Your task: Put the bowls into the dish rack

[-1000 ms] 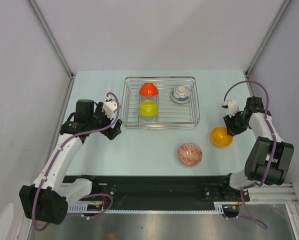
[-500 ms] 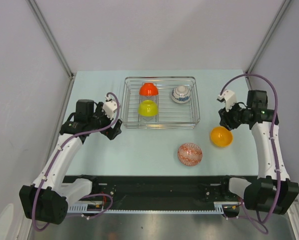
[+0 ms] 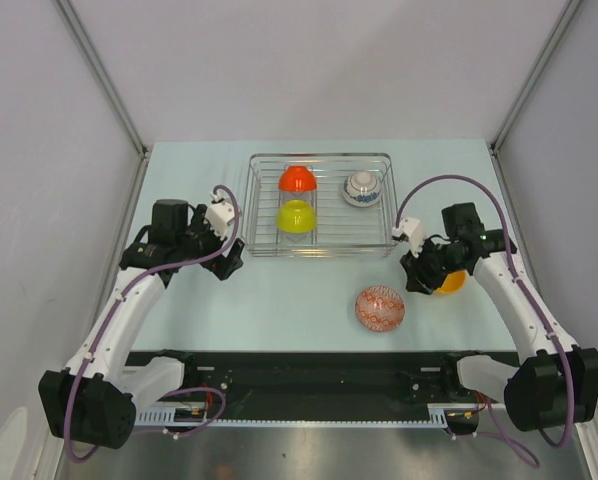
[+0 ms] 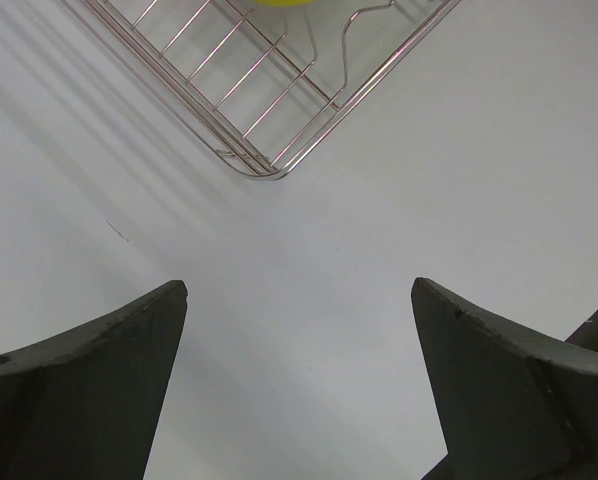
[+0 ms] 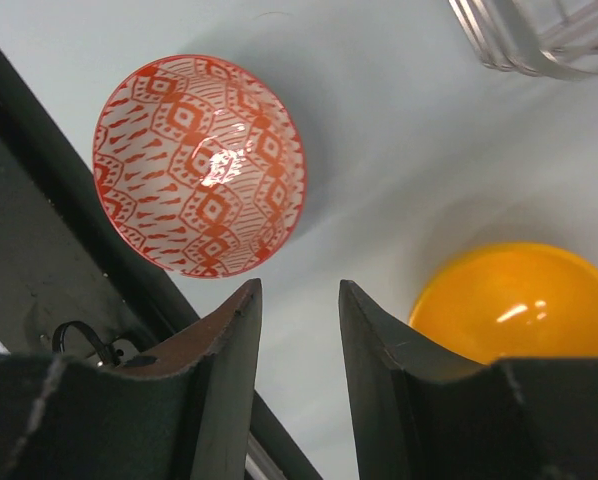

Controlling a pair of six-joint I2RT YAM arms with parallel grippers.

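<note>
The silver wire dish rack (image 3: 383,232) stands at the table's middle back. It holds a red-orange bowl (image 3: 297,179), a yellow bowl (image 3: 296,215) and a white and blue bowl (image 3: 362,188). An orange bowl (image 3: 450,281) lies on the table right of the rack, partly hidden by my right arm. A red patterned bowl (image 3: 380,307) lies in front. My right gripper (image 3: 414,276) hangs between these two bowls, jaws a little apart and empty; its wrist view shows the patterned bowl (image 5: 199,165) and the orange bowl (image 5: 524,300). My left gripper (image 3: 229,262) is open and empty by the rack's front left corner (image 4: 269,165).
A black rail (image 3: 309,375) runs along the table's near edge, close in front of the patterned bowl. Grey walls enclose the table on the left, right and back. The rack's front right corner (image 5: 539,45) shows at the top of the right wrist view.
My right arm has swung left and up, from right of the orange bowl to between it and the patterned bowl. My left arm has not moved.
</note>
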